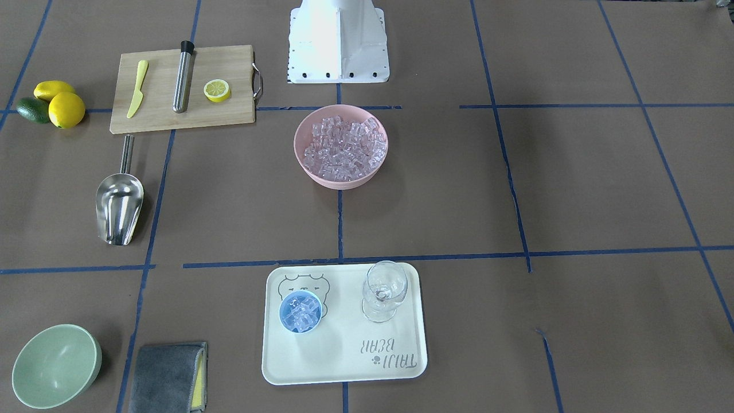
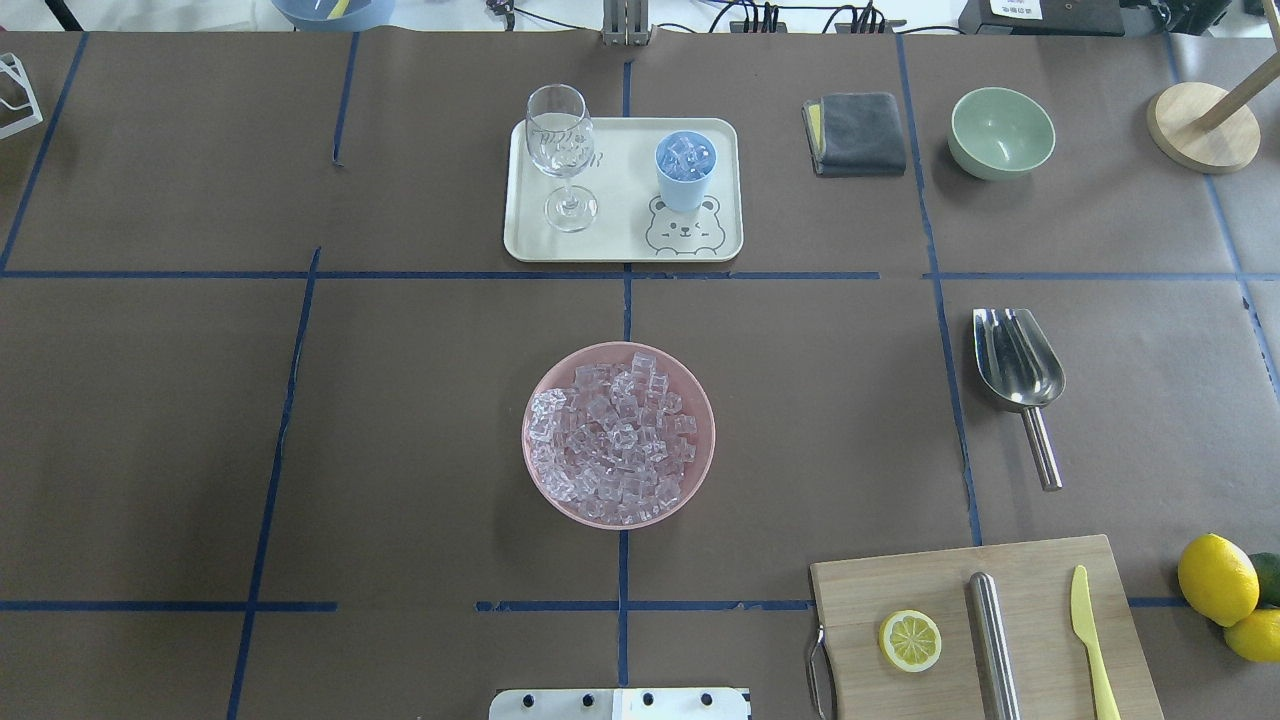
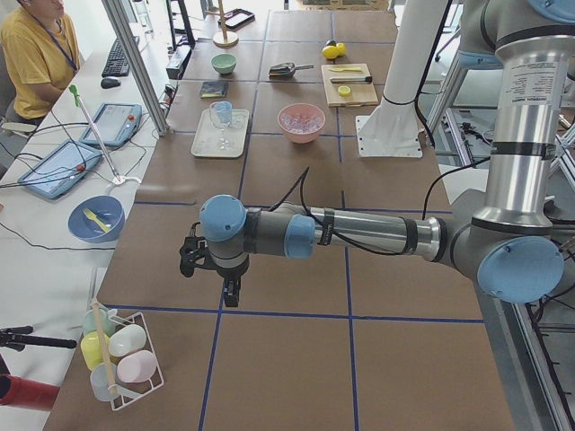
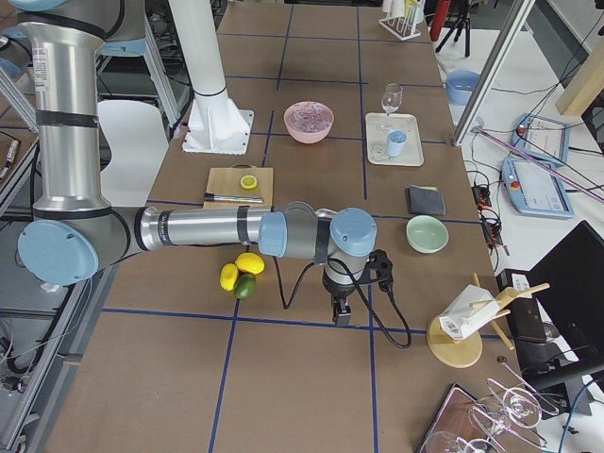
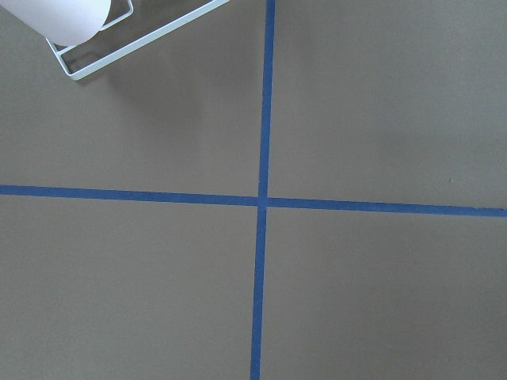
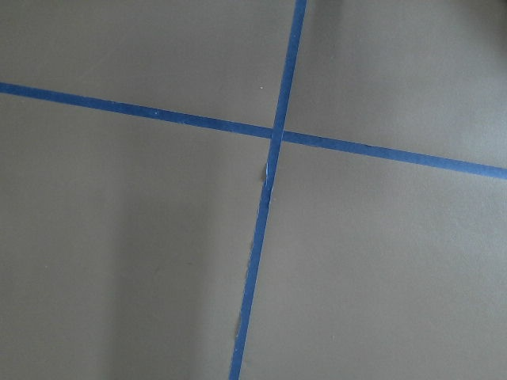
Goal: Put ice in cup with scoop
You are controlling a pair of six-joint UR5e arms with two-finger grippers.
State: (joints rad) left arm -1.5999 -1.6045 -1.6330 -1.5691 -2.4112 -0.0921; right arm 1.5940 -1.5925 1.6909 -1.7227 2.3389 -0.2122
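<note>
Over table [image 3: 296, 368] ends, left gripper [image 3: 232, 294] and right gripper [image 4: 340, 314] hang, their opening impossible to tell.

The left arm [image 3: 368, 229] and right arm [image 4: 198, 226] are silver tubes with pale-blue joint caps — black cables loop to the dark left gripper [image 3: 232, 296] and right gripper [image 4: 340, 313]. The white base [image 1: 338, 40] carries dark screws.

Outstretched, the left end effector [image 3: 231, 294] and right end effector [image 4: 341, 311] point down
</note>
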